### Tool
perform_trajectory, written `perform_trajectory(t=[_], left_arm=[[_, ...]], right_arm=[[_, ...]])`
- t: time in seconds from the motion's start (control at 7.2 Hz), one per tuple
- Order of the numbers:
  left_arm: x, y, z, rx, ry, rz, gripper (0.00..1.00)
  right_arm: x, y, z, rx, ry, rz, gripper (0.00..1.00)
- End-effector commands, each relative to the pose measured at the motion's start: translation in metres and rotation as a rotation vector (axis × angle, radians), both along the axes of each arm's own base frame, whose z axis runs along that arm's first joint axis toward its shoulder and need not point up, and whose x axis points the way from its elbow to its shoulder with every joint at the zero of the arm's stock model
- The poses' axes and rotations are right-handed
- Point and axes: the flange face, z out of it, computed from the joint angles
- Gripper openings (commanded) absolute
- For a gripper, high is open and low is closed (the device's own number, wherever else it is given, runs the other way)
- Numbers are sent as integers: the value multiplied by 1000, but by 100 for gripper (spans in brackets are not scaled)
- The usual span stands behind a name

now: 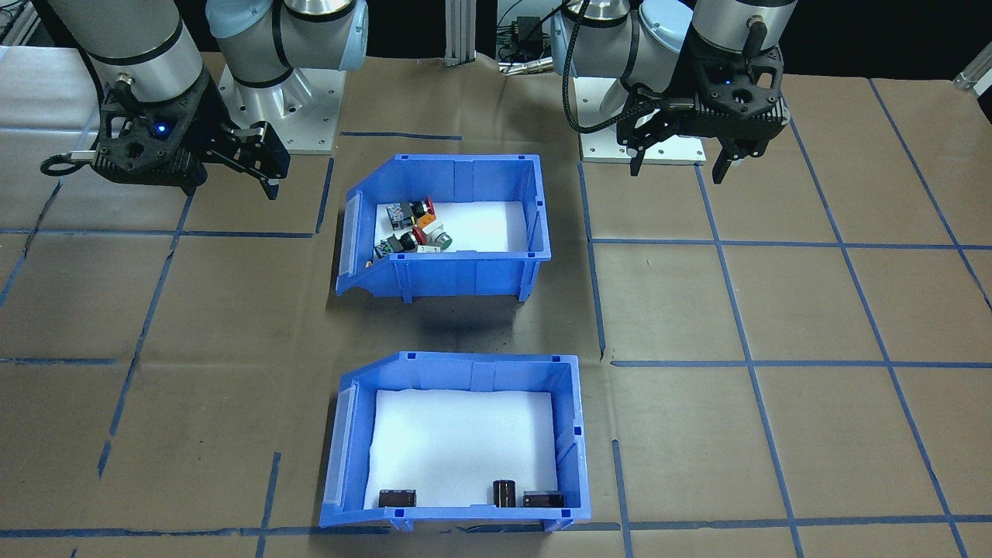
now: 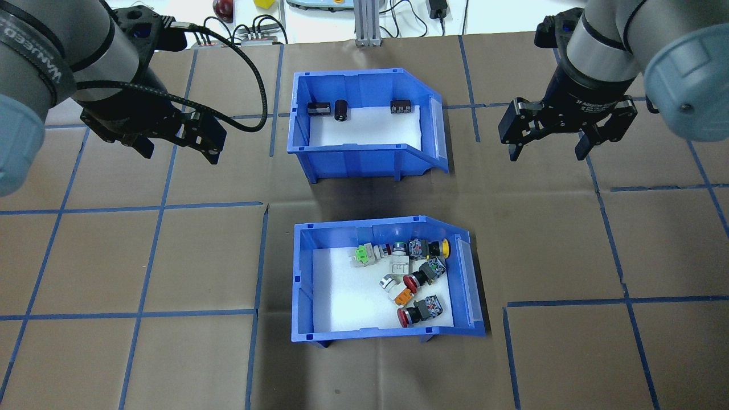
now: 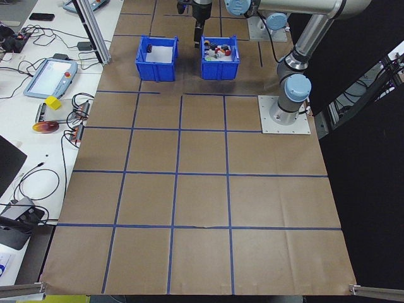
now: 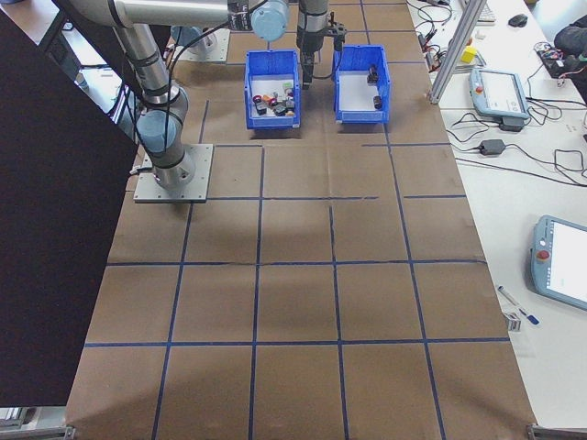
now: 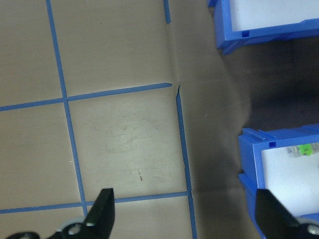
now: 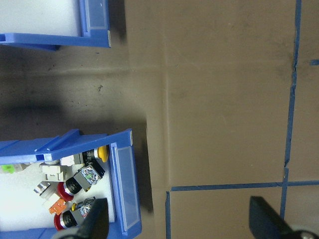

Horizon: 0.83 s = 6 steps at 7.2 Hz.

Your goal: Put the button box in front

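The button box [image 2: 364,333], a blue bin with a white liner and a cluster of red, yellow, green and white push-buttons [image 2: 413,273], stands on the row nearer the robot base. In the front-facing view the button box [image 1: 457,271] is the upper bin. My left gripper [image 2: 179,151] hangs open over bare table to the box's far left, holding nothing. My right gripper [image 2: 547,154] hangs open to its far right, also holding nothing. A corner of the button box [image 5: 279,164] shows in the left wrist view, and its sloped end [image 6: 122,189] in the right wrist view.
An identical blue bin [image 2: 364,156] with a few small dark parts stands one row farther from the robot, a gap of brown table between the two bins. Blue tape lines grid the table. A benchtop with cables and a pendant [image 3: 50,76] runs along the far edge.
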Motion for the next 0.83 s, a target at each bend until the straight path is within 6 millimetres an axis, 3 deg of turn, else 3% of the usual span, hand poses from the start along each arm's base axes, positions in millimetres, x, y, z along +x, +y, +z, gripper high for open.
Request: perform_trajectory(t=[0.0, 0.69], left_arm=[[0, 0, 0, 0, 0, 0, 99], [0, 0, -1, 3, 2, 0, 99]], right_arm=[[0, 0, 0, -1, 0, 1, 100], [-1, -6, -2, -2, 12, 28, 100]])
